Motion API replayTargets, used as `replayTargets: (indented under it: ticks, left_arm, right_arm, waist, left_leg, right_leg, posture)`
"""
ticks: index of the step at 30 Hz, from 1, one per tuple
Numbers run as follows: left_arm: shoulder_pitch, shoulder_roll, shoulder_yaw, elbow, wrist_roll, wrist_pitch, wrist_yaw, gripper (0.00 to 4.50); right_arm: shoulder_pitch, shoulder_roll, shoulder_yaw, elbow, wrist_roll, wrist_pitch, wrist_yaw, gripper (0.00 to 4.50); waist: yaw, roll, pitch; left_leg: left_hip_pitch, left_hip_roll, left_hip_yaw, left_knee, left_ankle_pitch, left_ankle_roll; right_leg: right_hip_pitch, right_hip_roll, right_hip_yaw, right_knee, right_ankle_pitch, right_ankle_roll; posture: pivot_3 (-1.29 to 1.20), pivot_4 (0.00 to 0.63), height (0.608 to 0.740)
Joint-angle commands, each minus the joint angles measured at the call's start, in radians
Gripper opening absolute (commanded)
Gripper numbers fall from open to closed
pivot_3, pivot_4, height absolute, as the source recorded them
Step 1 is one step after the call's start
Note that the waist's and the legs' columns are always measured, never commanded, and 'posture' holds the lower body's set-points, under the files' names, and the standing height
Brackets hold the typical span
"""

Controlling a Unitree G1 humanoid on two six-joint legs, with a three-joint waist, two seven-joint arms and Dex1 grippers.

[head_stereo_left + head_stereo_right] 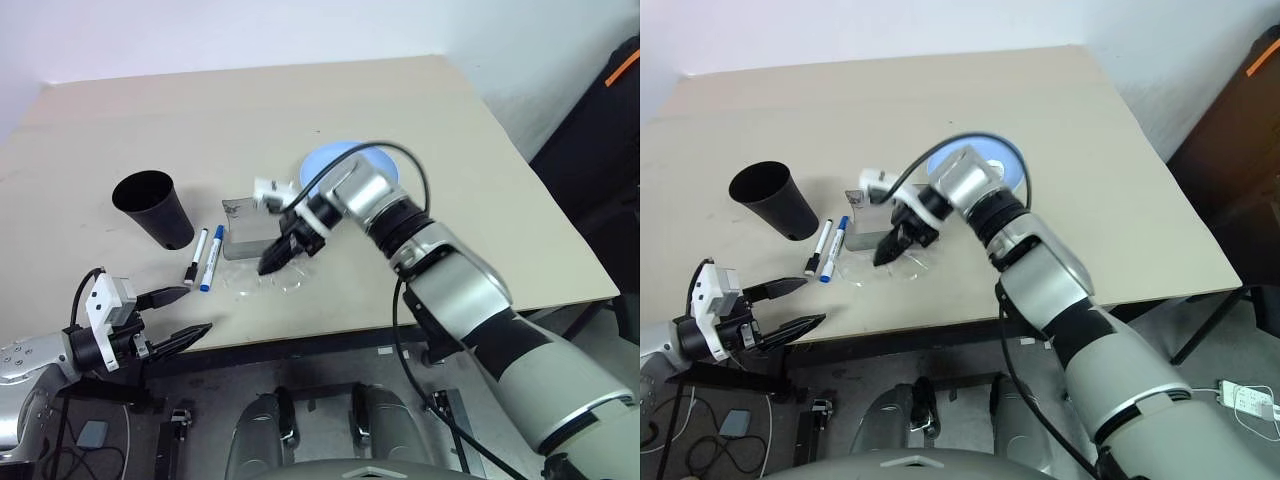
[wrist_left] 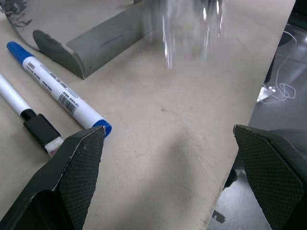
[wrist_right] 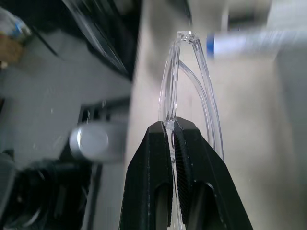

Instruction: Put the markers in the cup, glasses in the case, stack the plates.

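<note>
My right gripper (image 1: 272, 262) is shut on the clear frame of the glasses (image 1: 283, 282), which hang from its fingers just in front of the grey case (image 1: 246, 243). In the right wrist view the fingertips (image 3: 163, 132) pinch the thin clear rim (image 3: 169, 91). Left of the case lie two markers side by side, one blue-capped (image 1: 213, 257) and one black-capped (image 1: 194, 257). The black cup (image 1: 152, 206) stands upright further left. A light blue plate (image 1: 335, 158) lies behind the right arm, partly hidden by it. My left gripper (image 1: 182, 316) is open at the table's front edge, short of the markers.
The table's front edge (image 1: 330, 335) runs just below the glasses and the left gripper. A black and orange bag (image 1: 612, 100) stands off the table's right side. Bare tabletop stretches behind the cup and the plate.
</note>
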Motion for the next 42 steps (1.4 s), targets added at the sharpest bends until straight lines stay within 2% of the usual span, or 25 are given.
replayTargets:
  ticks: [1, 7, 12, 17, 29, 42]
  left_arm:
    - [-0.012, -0.003, -0.005, -0.009, -0.002, -0.011, -0.002, 4.5]
    - [-0.021, -0.007, -0.013, -0.018, -0.004, -0.006, 0.01, 4.5]
    - [-0.02, -0.008, -0.014, -0.029, -0.006, -0.003, 0.021, 4.5]
    - [-0.003, -0.006, 0.0, -0.075, -0.019, 0.02, 0.047, 4.5]
    - [0.018, -0.005, 0.015, -0.129, -0.04, 0.053, 0.089, 4.5]
    - [0.064, -0.015, 0.036, -0.129, -0.036, 0.025, 0.079, 4.5]
  right_arm:
    - [-0.059, -0.01, -0.088, 0.013, 0.064, -0.046, -0.019, 0.04]
    - [-0.115, 0.027, -0.196, 0.197, 0.026, -0.257, -0.228, 0.04]
    - [-0.125, 0.067, -0.219, 0.303, -0.029, -0.389, -0.363, 0.04]
    - [-0.096, 0.087, -0.183, 0.344, -0.118, -0.552, -0.467, 0.04]
    - [-0.072, 0.117, -0.157, 0.389, -0.241, -0.589, -0.485, 0.04]
    - [-0.021, 0.142, -0.123, 0.405, -0.332, -0.569, -0.412, 0.04]
  waist:
    - [-0.001, 0.0, 0.0]
    - [-0.003, 0.0, 0.0]
    - [-0.003, -0.001, 0.0]
    - [-0.003, -0.001, 0.001]
    - [-0.004, -0.001, 0.001]
    - [-0.003, -0.001, 0.001]
  left_leg:
    - [0.0, 0.0, 0.0, 0.0, 0.0, 0.0]
    - [0.001, 0.0, -0.001, 0.0, 0.0, 0.0]
    - [0.0, 0.0, -0.001, 0.0, 0.0, 0.0]
    - [0.0, 0.0, 0.0, 0.001, 0.0, 0.0]
    - [0.001, 0.0, -0.001, 0.002, 0.001, -0.001]
    - [0.001, 0.0, -0.002, 0.004, 0.001, -0.001]
  right_leg:
    - [0.0, 0.0, 0.0, 0.0, 0.0, 0.0]
    - [0.0, 0.0, 0.0, 0.0, 0.0, 0.0]
    - [0.0, 0.0, 0.0, 0.0, 0.0, 0.0]
    - [0.001, 0.0, 0.0, 0.0, 0.0, 0.0]
    - [0.001, 0.0, 0.0, 0.001, 0.0, 0.0]
    - [0.002, 0.001, 0.0, 0.003, 0.0, 0.0]
  posture:
    - [0.0, 0.15, 0.711]
    - [0.0, 0.15, 0.711]
    - [0.0, 0.15, 0.711]
    - [0.0, 0.15, 0.711]
    - [0.0, 0.15, 0.711]
    - [0.0, 0.15, 0.711]
